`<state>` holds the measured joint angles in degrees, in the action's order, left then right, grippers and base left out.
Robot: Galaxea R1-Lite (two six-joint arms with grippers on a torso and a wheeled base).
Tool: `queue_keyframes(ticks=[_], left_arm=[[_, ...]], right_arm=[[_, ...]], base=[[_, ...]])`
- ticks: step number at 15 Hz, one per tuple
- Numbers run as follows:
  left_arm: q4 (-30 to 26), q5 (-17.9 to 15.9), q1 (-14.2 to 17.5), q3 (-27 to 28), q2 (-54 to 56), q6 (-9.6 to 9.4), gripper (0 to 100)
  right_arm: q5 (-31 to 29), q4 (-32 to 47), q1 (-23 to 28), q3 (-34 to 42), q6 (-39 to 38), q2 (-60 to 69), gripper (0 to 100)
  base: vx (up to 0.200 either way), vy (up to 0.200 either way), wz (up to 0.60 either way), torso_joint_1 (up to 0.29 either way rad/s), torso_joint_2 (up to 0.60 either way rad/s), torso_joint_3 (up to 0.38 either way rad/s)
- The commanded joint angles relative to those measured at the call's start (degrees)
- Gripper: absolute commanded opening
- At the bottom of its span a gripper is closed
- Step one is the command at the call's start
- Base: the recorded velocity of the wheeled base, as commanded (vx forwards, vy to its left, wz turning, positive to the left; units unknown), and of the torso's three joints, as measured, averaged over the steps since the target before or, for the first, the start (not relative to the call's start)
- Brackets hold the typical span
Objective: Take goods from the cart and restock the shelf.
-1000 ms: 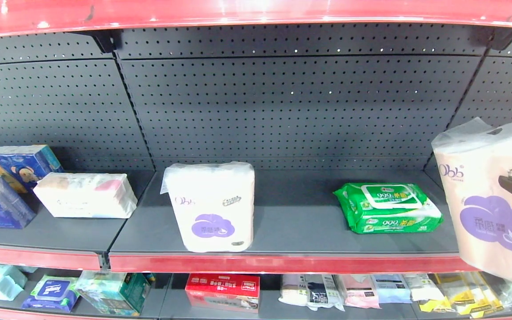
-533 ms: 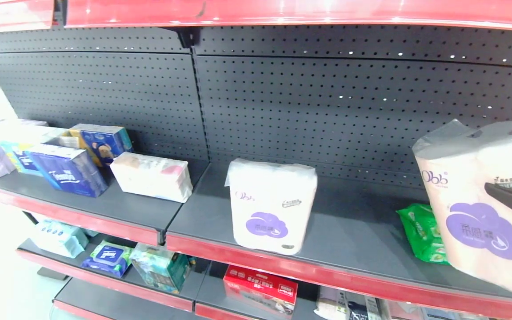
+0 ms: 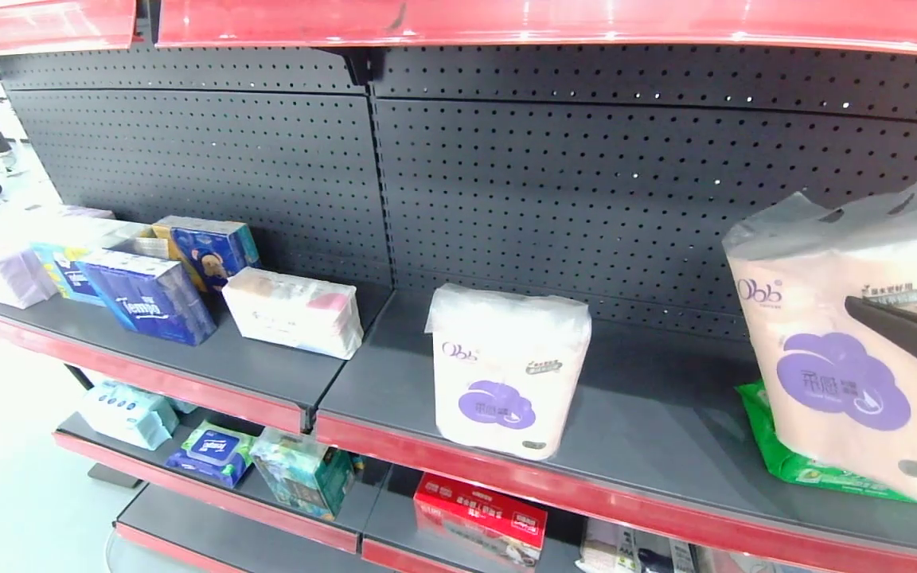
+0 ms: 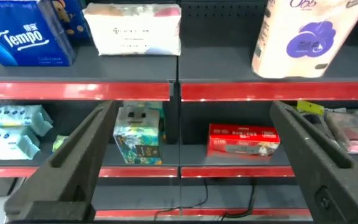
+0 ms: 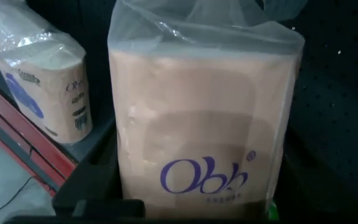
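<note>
Dark shelf (image 3: 649, 414), standing pack (image 3: 506, 370) at front edge, right tool (image 5: 194, 186) pinching held pack (image 3: 840, 358) well apart, left tool (image 4: 191, 112) spread

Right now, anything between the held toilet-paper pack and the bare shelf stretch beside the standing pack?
Nothing visible on that bare shelf stretch. The green wipes pack lies partly hidden behind the held pack at its bottom, so a straight set-down may land on it.

Dark, red-edged shelf (image 3: 649, 430) bearing, left to right, blue tissue boxes (image 3: 148, 296), a white tissue pack (image 3: 295, 312), an upright toilet-roll pack (image 3: 506, 370) and a green wipes pack (image 3: 793, 465).
</note>
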<state>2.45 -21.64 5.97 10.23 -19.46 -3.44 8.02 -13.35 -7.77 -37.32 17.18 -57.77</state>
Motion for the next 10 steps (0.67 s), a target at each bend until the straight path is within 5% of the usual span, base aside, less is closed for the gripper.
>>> queue_keyframes(ticks=[1,5,10], left_arm=[[-3.2,0.3,0.0,-0.1,3.6,0.01,100],[-5.6,0.7,0.0,-6.3,13.8,0.80,100],[-5.2,4.3,0.0,-7.8,13.8,1.06,100]], right_arm=[[1.2,-5.3,-1.6,-0.5,-1.0,-7.0,0],[3.1,-10.2,-3.7,-1.3,-4.8,-12.5,0],[3.8,-19.2,-3.7,-1.4,-5.8,-20.4,0]], base=[[0.000,0.000,0.00,0.000,0.00,0.000],[0.000,0.000,0.00,0.000,0.00,0.000],[0.000,0.000,0.00,0.000,0.00,0.000]])
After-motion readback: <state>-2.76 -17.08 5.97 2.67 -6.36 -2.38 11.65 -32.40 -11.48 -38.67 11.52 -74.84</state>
